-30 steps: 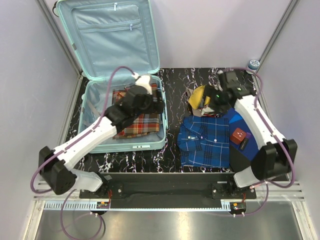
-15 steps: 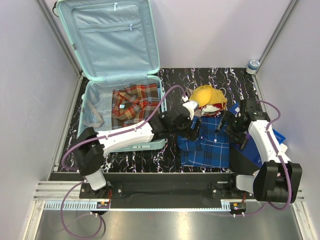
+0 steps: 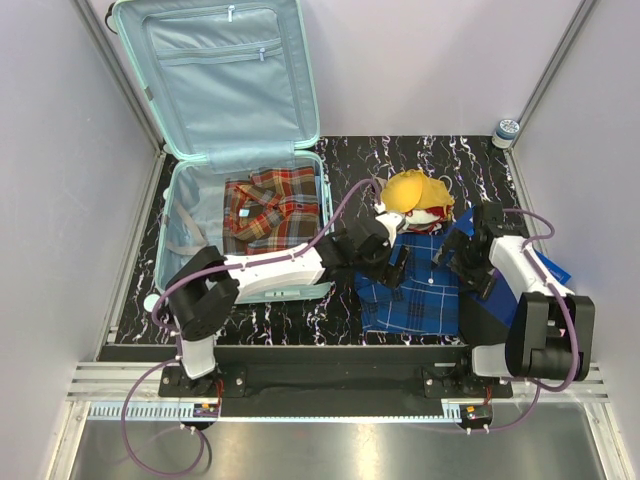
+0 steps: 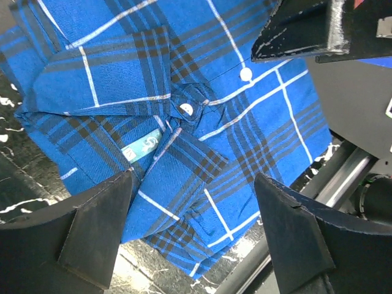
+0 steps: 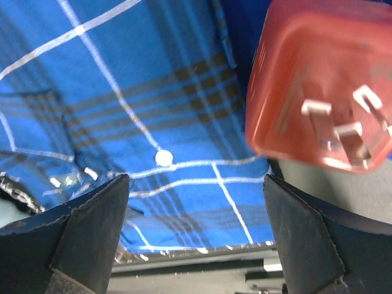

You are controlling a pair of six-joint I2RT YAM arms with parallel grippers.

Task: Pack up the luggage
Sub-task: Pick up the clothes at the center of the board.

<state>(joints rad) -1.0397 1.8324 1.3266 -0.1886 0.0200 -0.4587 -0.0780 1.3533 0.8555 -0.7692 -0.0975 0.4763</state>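
Observation:
The luggage (image 3: 190, 215), a mint-green suitcase, lies open at the left with its lid (image 3: 225, 70) standing up at the back. A red plaid shirt (image 3: 272, 210) lies inside it. A folded blue plaid shirt (image 3: 415, 290) (image 4: 184, 110) (image 5: 153, 92) rests on the black marble table. My left gripper (image 3: 385, 262) (image 4: 193, 180) hovers open over the shirt's collar end, nothing between its fingers. My right gripper (image 3: 462, 258) (image 5: 196, 184) hangs open over the shirt's right edge, beside a red plug adapter (image 5: 318, 92).
A yellow hat (image 3: 415, 190) sits just behind the blue shirt. A flat blue box (image 3: 548, 268) and a black item (image 3: 490, 322) lie under the right arm. A small jar (image 3: 507, 130) stands at the back right corner. The right gripper's fingers (image 4: 306, 30) show in the left wrist view.
The left arm swung from the suitcase, where the red shirt stays, across to the blue shirt. The right arm came forward from beside the hat to the shirt's right edge.

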